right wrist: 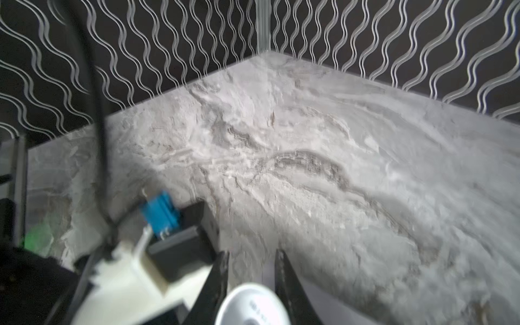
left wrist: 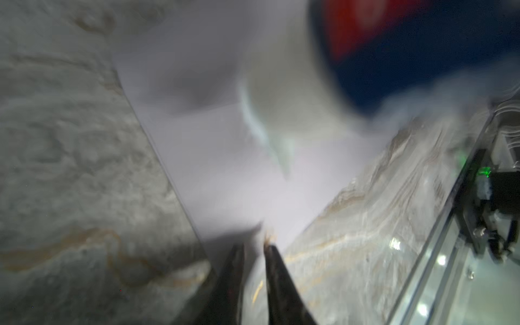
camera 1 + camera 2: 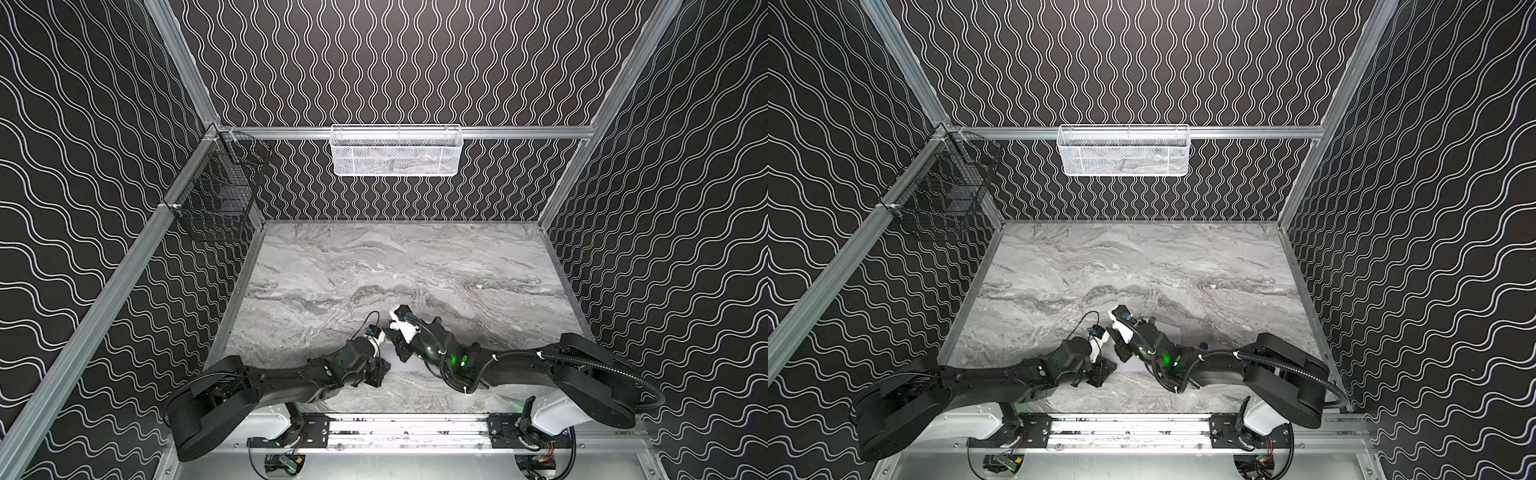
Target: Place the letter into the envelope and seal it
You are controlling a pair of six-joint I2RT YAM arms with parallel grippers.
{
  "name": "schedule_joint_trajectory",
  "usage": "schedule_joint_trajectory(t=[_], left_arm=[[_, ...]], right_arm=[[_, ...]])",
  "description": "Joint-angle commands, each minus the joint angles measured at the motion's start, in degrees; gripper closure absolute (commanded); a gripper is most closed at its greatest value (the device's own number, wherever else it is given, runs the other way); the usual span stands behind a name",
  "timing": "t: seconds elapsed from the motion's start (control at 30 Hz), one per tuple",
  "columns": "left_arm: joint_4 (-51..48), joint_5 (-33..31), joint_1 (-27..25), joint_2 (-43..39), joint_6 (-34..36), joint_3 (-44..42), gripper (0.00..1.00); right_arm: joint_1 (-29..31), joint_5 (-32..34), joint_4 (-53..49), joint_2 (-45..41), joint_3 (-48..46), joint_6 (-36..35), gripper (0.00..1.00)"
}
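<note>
The pale grey-lavender envelope [image 2: 211, 168] lies flat on the marble table near its front edge, mostly covered by both arms in both top views [image 3: 409, 363] [image 3: 1136, 363]. My left gripper [image 2: 254, 246] points down at one corner of it, its fingers only a narrow gap apart with nothing squeezed between them. My right gripper [image 1: 251, 253] is shut on a glue stick [image 1: 253, 305] whose round white end faces the wrist camera. Blurred in the left wrist view, the stick's blue and red body [image 2: 422, 56] tapers to a pale tip that is above the envelope. The letter shows in no view.
A white mesh basket [image 3: 395, 151] hangs on the back wall. A black wire basket [image 3: 218, 195] hangs on the left wall. The metal rail [image 3: 407, 430] with both arm bases runs along the front. The two wrists nearly touch [image 3: 390, 338]. Patterned walls close in the table.
</note>
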Motion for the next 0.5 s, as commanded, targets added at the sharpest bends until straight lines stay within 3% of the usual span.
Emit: schedule_joint_trajectory(t=[0.0,0.47], left_arm=[[-5.74,0.56,-0.04,-0.05,0.54,-0.37,0.79],[-5.35,0.78,-0.04,-0.26,0.38,-0.59,0.79]], right_arm=[[1.25,3.2,-3.47,0.78,-1.84,4.73,1.0],[-1.44,11.53,-9.12,-2.06,-7.87,7.81,1.0]])
